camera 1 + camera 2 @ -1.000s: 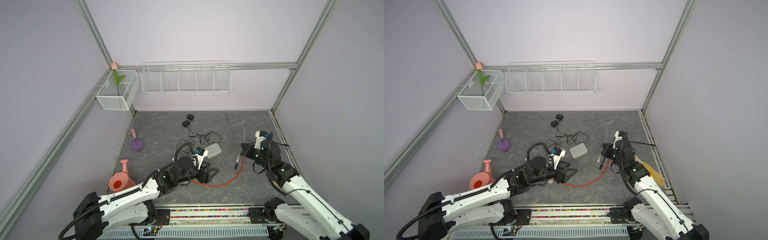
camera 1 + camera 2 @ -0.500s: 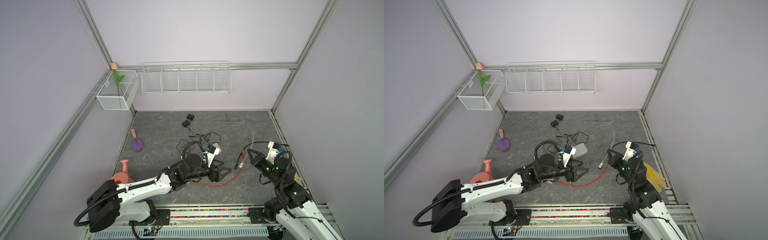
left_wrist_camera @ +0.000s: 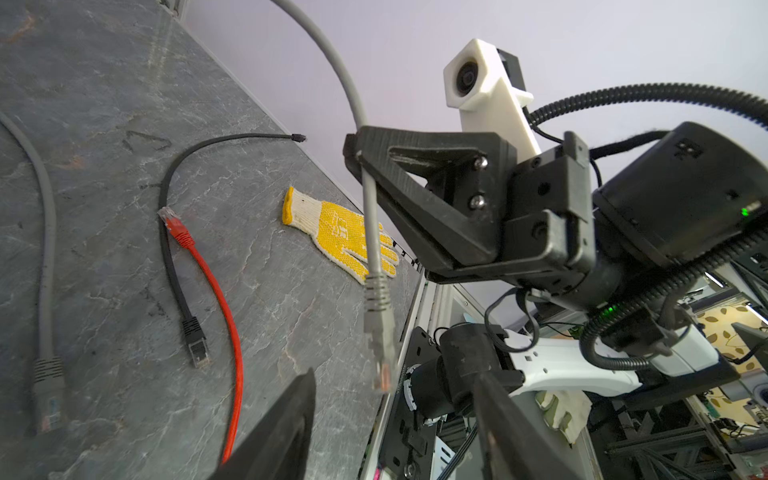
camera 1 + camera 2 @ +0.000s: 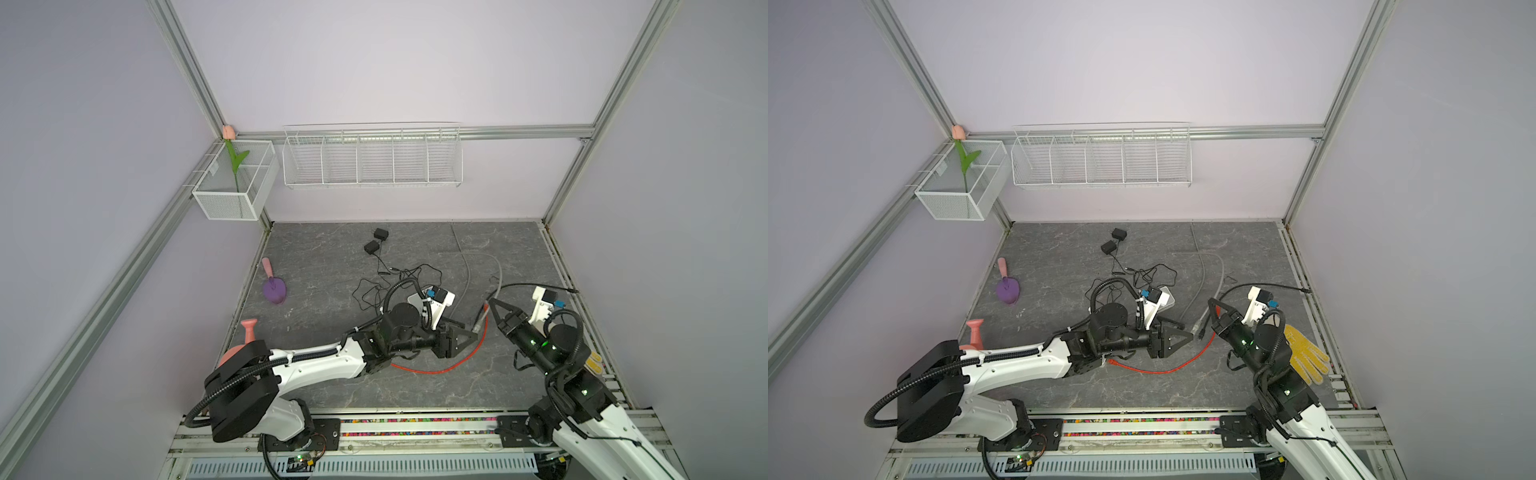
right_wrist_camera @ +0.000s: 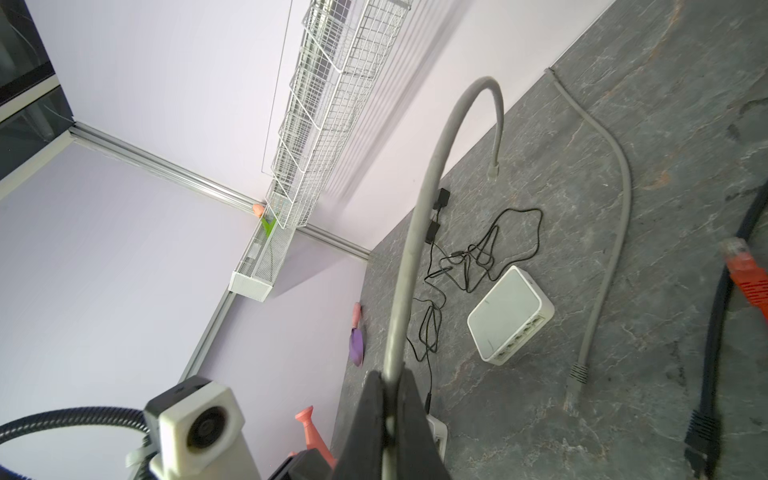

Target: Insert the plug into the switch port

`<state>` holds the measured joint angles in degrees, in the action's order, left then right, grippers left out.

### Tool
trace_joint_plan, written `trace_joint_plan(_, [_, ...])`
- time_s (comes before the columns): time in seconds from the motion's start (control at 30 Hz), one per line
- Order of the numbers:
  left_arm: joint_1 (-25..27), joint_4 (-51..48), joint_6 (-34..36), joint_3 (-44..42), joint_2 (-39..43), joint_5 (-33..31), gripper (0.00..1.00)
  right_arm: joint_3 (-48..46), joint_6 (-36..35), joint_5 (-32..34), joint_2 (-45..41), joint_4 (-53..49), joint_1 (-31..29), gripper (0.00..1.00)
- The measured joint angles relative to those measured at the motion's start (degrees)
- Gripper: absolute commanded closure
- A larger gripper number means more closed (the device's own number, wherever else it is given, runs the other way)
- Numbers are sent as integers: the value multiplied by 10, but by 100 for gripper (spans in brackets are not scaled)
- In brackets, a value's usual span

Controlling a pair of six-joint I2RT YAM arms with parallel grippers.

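My right gripper (image 4: 490, 299) (image 4: 1211, 302) (image 5: 390, 380) is shut on a grey cable (image 5: 415, 232), a little behind its end. The grey plug (image 3: 379, 309) (image 4: 480, 323) hangs free below those closed fingers (image 3: 374, 166), off the table. My left gripper (image 3: 395, 376) (image 4: 471, 332) (image 4: 1191, 333) is open, its two fingers either side of the plug's clear tip without touching it. The white switch (image 5: 511, 313) lies flat on the table with its row of ports facing the front. In both top views the left wrist camera covers most of the switch (image 4: 1168, 297).
A second grey cable (image 5: 611, 249), a red cable (image 3: 224, 299) and a black cable (image 3: 174, 257) lie on the slate table. A yellow glove (image 3: 345, 232) lies at the right edge. Thin black wires with adapters (image 4: 376, 241), a purple scoop (image 4: 274, 289) and a pink watering can (image 4: 247, 332) are further left.
My right arm has drawn back a little, lifting the grey cable with it. My left gripper has swung right to meet the hanging plug, and its jaws have narrowed somewhat.
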<state>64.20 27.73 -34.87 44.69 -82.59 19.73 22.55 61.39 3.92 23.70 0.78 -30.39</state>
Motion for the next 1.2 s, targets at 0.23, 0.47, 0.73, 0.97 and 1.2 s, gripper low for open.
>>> trace_joint_plan(0.23, [0,21,-14,17,-22,13,66,0,1,14,6,15,-21,93])
trace_joint_plan(0.47, [-1,24,-24,21,-31,13,98,0,1,24,5,21,-24,93])
trace_joint_plan(0.73, [-1,1,-13,29,-31,4,100,0,-2,28,-2,16,-25,93])
trace_joint_plan(0.97, [-2,-95,30,64,-21,0,100,0,-19,30,-11,-1,-28,54])
trace_joint_plan(1.2, [-21,-220,88,106,-12,10,100,37,-108,75,-80,-112,-31,38])
